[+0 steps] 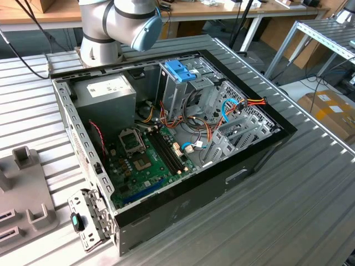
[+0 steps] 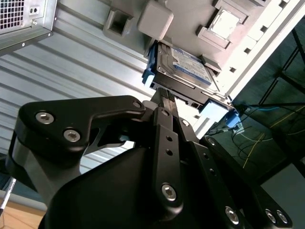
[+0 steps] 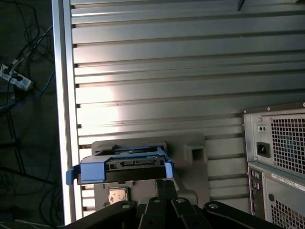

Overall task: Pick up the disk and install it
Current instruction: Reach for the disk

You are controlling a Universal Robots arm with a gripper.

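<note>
Ribbed metal table (image 1: 310, 183): carries an open computer case (image 1: 183, 213), with bare ribbed surface around it on the exterior view's right.

In the first wrist view the case's rear panel stands well apart from a grey fixture (image 3: 190, 152) set against the table's edge. Clear ribbed surface lies between the two.

The disk (image 3: 125, 164) lies flat in that fixture, label up in the second wrist view, its blue-railed end reaching towards the table edge.

Gripper (image 2: 164, 94): fingers drawn together with nothing between them, tips just beside the disk's near edge. Contact cannot be confirmed.
</note>
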